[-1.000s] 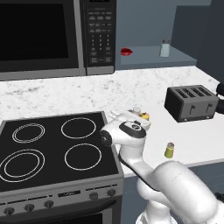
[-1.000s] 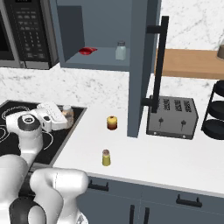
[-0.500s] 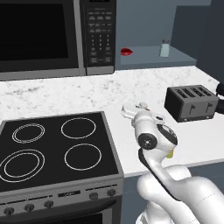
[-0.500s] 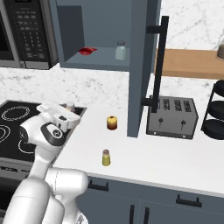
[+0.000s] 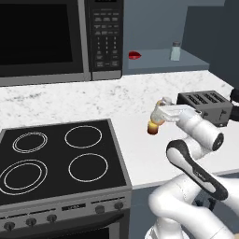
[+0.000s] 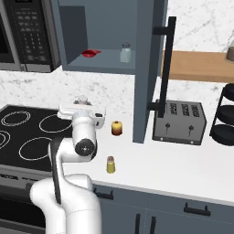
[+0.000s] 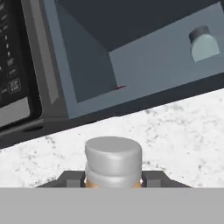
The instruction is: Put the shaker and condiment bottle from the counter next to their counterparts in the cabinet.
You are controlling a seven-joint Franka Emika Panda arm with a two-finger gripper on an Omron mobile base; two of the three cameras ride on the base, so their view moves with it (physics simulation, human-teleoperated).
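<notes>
Condiment bottle [image 7: 113, 159] clamped in tool [image 7: 113, 178], upright

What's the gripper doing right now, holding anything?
Gripper: closed on the orange bottle, its grey cap showing between the fingertips, above the counter.

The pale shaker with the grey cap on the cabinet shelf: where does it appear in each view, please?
Left base view: the pale shaker is at upper right, on the cabinet shelf.
Right base view: the shaker is at upper centre.
Hand view: the shaker is in the upper right corner.
Shared landmark: the small red item on the same shelf.
</notes>
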